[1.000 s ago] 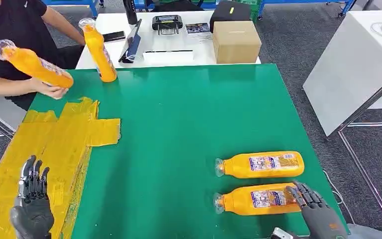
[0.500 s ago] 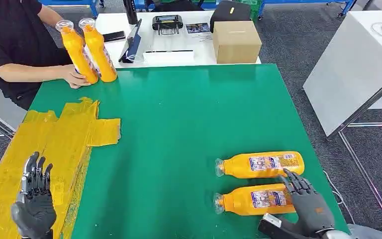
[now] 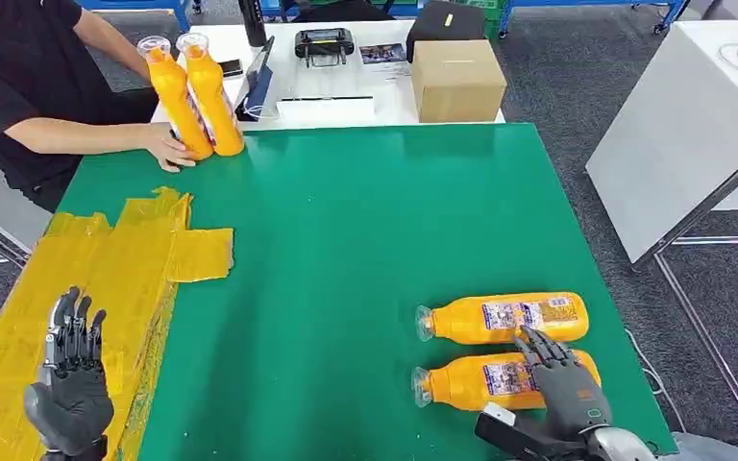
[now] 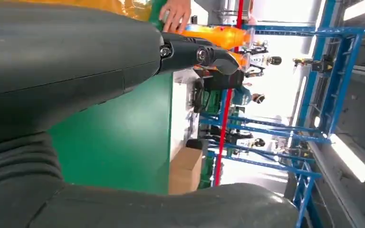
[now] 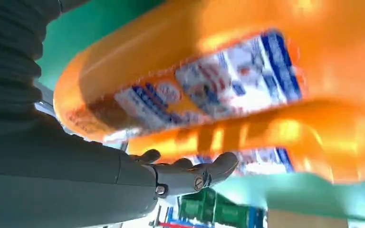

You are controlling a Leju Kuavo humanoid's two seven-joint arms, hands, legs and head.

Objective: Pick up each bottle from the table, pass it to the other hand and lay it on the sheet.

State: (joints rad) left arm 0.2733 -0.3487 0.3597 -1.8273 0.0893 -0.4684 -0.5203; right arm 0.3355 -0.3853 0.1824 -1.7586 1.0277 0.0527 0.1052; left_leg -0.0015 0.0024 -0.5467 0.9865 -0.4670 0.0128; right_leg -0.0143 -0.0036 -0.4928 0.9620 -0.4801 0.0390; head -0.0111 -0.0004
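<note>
Two orange bottles lie on their sides at the near right of the green table (image 3: 346, 221), caps pointing left: a farther bottle (image 3: 504, 318) and a nearer bottle (image 3: 466, 384). My right hand (image 3: 559, 379) reaches over the nearer bottle's base end with its fingers spread on the label, not closed around it. In the right wrist view the fingers (image 5: 195, 173) stretch out close to the nearer bottle (image 5: 228, 80). My left hand (image 3: 72, 370) hovers open, fingers straight, over the yellow sheet (image 3: 115, 279) at the near left.
A person at the far left holds two upright orange bottles (image 3: 197, 96) with a hand (image 3: 168, 149) at the table's far corner. A cardboard box (image 3: 456, 79) and devices stand on the white table behind. Another white table (image 3: 682, 125) stands to the right.
My right hand has moved forward and left onto the nearer bottle. The person stood the second bottle upright beside the first and shifted both slightly right. My left hand barely moved.
</note>
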